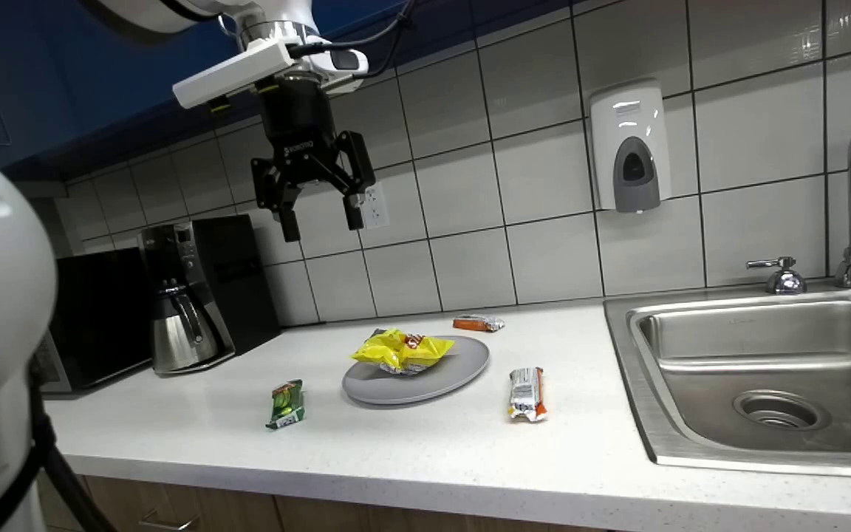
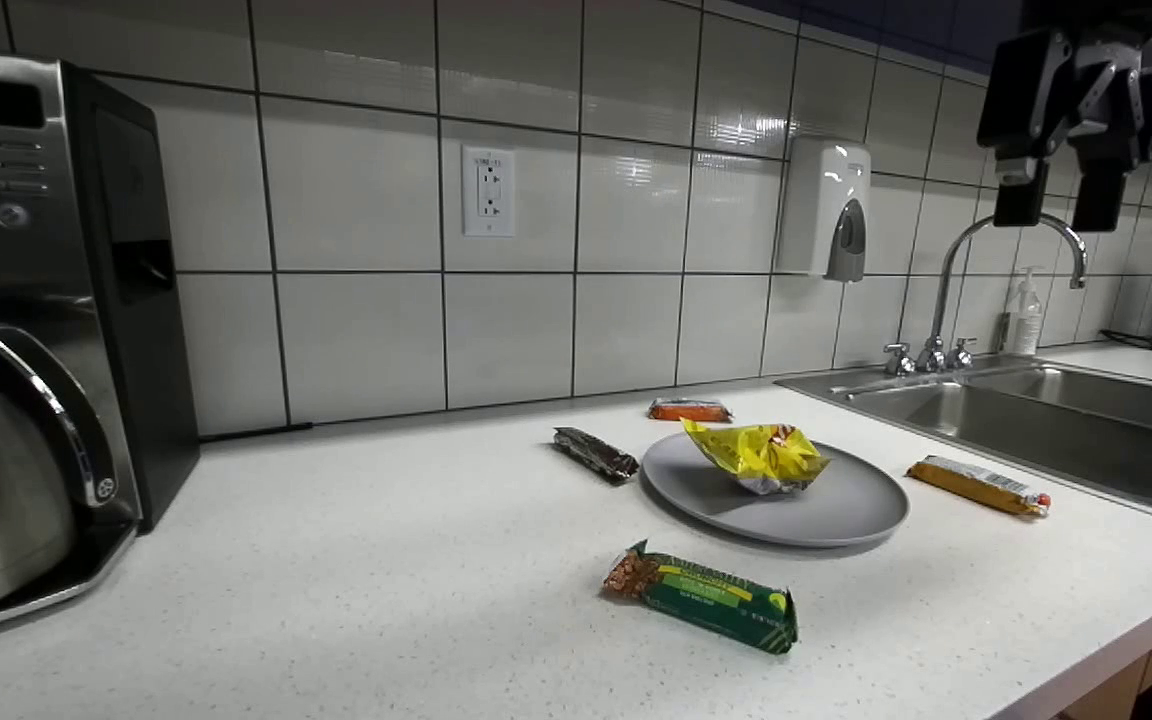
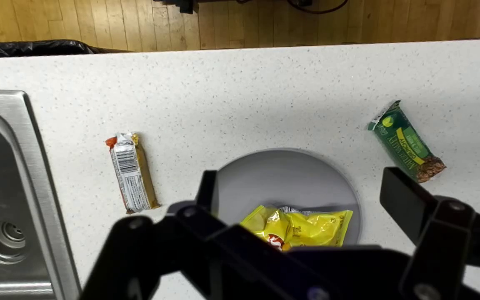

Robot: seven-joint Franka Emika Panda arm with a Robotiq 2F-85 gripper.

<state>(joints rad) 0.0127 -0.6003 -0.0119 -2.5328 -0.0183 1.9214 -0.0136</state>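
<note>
Yellow packet [image 1: 402, 351] on grey plate [image 1: 425, 386], black tool [image 1: 322, 222] high above plate, jaws spread wide, green bar [image 2: 716, 600] near plate

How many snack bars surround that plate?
4: in an exterior view, dark bar beside the plate, orange bar near the wall, golden bar by the sink, green bar in the foreground.

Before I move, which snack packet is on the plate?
The yellow bag, atop the grey plate; the green bar, dark bar, orange bar and gold-and-white bar all lie on the counter.
</note>
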